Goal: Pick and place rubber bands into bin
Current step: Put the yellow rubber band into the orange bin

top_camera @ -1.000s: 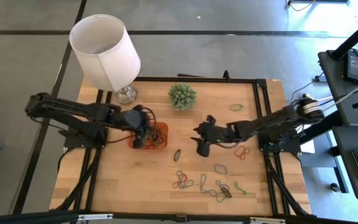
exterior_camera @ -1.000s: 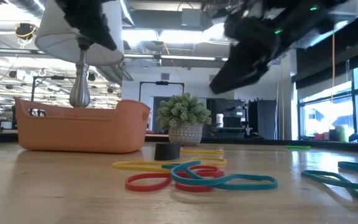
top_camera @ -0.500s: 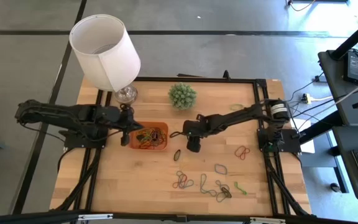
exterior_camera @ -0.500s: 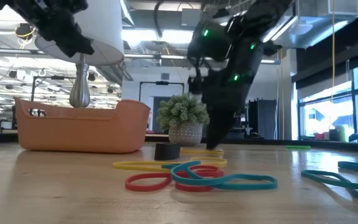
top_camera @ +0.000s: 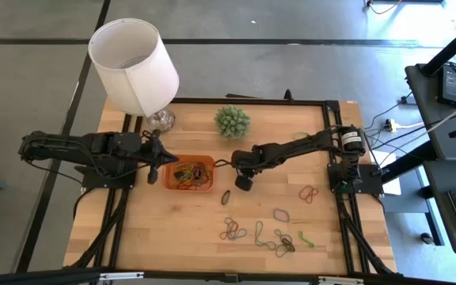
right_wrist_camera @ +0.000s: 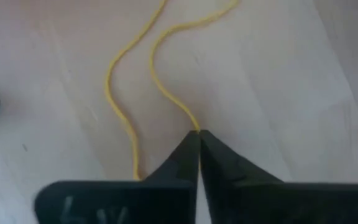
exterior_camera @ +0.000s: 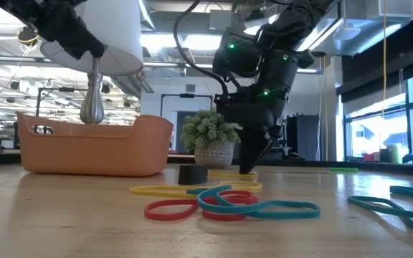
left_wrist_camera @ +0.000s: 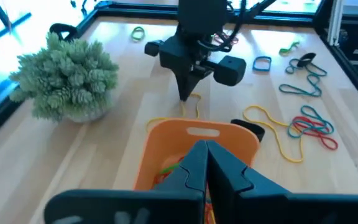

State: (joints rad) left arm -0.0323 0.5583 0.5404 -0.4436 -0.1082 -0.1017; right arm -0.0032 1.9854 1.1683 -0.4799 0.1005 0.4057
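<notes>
One wooden table (top_camera: 172,229) carries everything, with two dark arms reaching in from either side. One white lampshade (top_camera: 133,65) on a glass-footed lamp stands at the far left corner, and one small potted plant (top_camera: 233,122) sits at the middle of the far edge. One orange bin (top_camera: 188,172) lies left of centre, holding a tangle of rubber bands in orange, green and dark tones too knotted to count. The left gripper (top_camera: 162,159) hovers just beside the bin's left end, its fingers pressed fully together with nothing between them, as the left wrist view shows. The right gripper (top_camera: 237,163) is down at the tabletop just right of the bin, its fingers pinched together on one thin yellow rubber band (right_wrist_camera: 143,81) that trails away across the wood. One black band (top_camera: 226,197) lies just in front of that gripper. Farther right sit one red-orange band (top_camera: 309,192) and one green band (top_camera: 301,136) near the far right corner. A loose cluster (top_camera: 264,235) of roughly eight bands in red, teal, green and dark lies toward the near edge.
</notes>
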